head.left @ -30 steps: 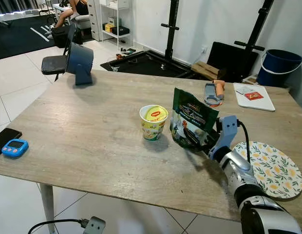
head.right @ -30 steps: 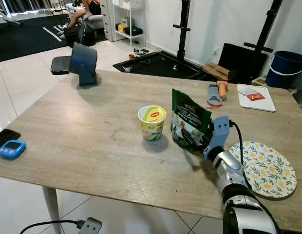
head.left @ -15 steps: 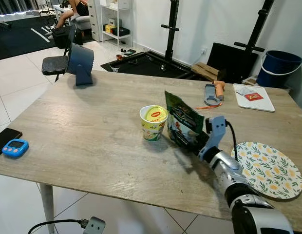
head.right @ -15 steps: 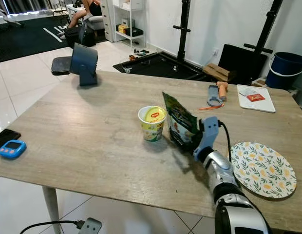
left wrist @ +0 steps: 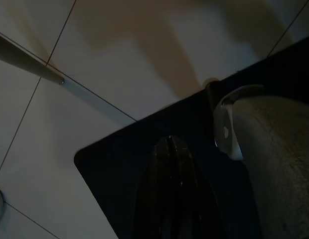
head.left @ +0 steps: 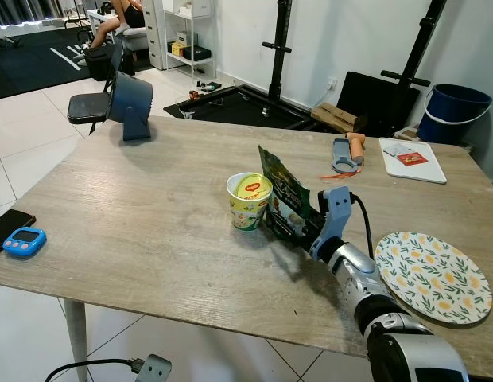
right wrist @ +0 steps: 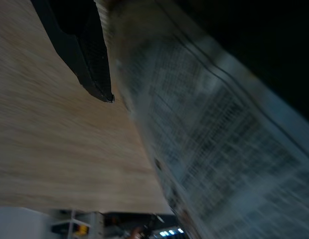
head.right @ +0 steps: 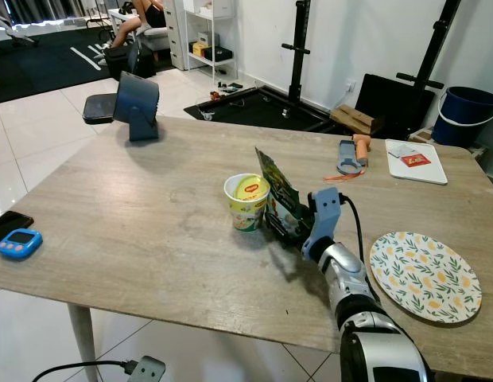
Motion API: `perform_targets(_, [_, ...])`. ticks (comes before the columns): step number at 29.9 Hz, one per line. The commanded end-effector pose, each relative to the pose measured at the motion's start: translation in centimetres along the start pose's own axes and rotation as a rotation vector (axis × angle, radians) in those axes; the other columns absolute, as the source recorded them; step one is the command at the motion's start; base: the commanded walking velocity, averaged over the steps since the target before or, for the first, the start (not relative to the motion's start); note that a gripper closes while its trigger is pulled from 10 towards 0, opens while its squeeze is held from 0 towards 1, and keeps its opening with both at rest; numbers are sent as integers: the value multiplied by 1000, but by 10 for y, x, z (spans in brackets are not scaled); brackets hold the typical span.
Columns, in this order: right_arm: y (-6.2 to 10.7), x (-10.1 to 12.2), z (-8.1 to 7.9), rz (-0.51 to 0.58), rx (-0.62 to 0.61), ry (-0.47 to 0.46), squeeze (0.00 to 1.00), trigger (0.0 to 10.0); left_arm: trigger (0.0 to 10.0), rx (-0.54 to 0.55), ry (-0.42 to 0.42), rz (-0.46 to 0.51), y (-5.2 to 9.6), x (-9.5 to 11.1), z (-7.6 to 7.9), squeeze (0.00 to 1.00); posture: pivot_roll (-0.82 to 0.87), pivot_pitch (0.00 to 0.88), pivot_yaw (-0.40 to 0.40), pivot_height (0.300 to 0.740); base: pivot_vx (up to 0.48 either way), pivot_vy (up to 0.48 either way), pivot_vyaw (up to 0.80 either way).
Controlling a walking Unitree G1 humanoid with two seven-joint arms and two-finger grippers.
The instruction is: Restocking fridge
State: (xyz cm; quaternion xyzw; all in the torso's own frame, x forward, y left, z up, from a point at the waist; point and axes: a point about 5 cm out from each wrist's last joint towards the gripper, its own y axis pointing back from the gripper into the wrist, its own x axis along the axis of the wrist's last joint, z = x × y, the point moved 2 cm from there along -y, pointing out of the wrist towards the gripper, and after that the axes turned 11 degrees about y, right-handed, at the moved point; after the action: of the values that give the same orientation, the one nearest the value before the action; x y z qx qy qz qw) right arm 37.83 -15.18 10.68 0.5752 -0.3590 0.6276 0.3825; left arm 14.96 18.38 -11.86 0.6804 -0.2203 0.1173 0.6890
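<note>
The table (head.left: 135,215) is matt, grainy wood; on it, the green pouch (head.left: 280,199) looks glossy plastic film — the floor tiles (head.left: 24,143) shine.

On my table (head.left: 135,207): one noodle cup (head.left: 250,200), one green pouch (head.left: 283,202), one patterned plate (head.left: 433,276), one white board (head.left: 413,158), one blue timer (head.left: 25,240), one black phone (head.left: 5,224).

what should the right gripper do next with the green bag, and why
Probably lift the green bag straight up before carrying it off. The right gripper is shut on its lower part, and the bag leans against the noodle cup on the table; dragging it sideways could tip the cup.
</note>
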Motion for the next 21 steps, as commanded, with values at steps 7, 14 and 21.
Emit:
perform_targets(7, [2,-6,3,-44,-42,59,0,10000,10000,-20,7,-124,5,-36,8,0,54,46,-49,740,0,0,0])
perform_targets(14, [-2,-5,-7,-24,-16,23,0,10000,10000,-17,4,-122,5,-35,6,0,56,46,-48,740,0,0,0])
perform_targets(21, [-4,-5,-10,-18,-13,18,0,10000,10000,-16,3,-121,5,-34,6,0,56,46,-48,740,0,0,0])
